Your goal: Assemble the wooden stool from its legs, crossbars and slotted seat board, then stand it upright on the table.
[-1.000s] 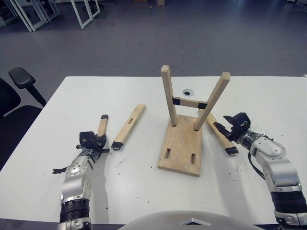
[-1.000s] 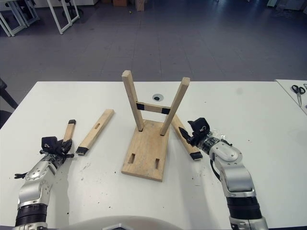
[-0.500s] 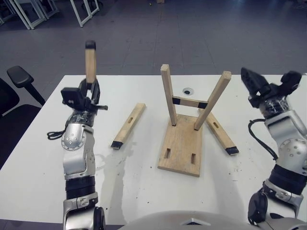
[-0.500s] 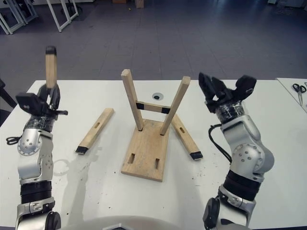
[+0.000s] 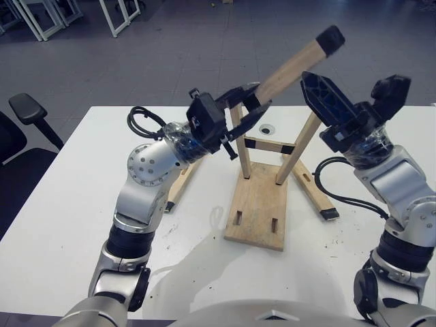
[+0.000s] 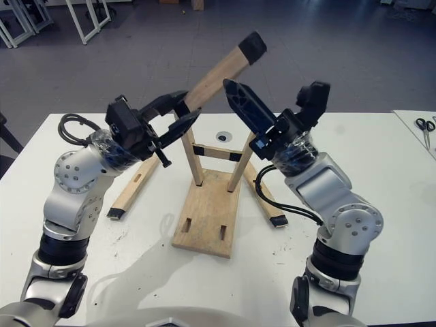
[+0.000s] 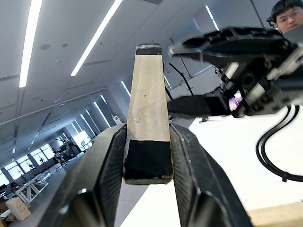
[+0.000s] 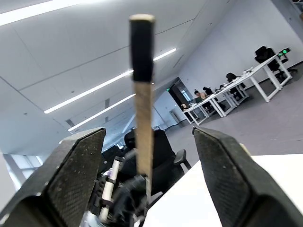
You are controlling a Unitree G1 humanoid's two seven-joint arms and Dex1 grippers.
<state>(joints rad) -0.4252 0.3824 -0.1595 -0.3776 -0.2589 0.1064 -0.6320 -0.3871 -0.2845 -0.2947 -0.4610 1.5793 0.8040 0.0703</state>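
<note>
My left gripper (image 5: 240,103) is shut on a wooden crossbar (image 5: 289,66) with black ends, held in the air and tilted up over the stool. Its fingers (image 7: 112,165) clamp the crossbar's (image 7: 147,104) lower black end. My right gripper (image 5: 355,92) is open beside the crossbar's upper end, one finger (image 5: 323,95) just under it. From that wrist the crossbar (image 8: 143,94) stands between the fingers (image 8: 75,179), apart from them. The seat board (image 5: 259,204) lies flat with two legs (image 5: 238,136) and a crossbar (image 5: 269,145) standing in it. One loose leg (image 5: 315,194) lies right of it, another (image 5: 177,187) left, partly behind my arm.
A round cable hole (image 5: 266,130) sits in the white table (image 5: 61,204) behind the stool. A black chair (image 5: 30,109) stands off the table's left edge. Scissors (image 6: 424,127) lie on a neighbouring table at the far right.
My left arm swung the crossbar from upright at the far left to over the stool, tilted toward the right. The right gripper came inward and higher, close to the crossbar's upper end, still open.
</note>
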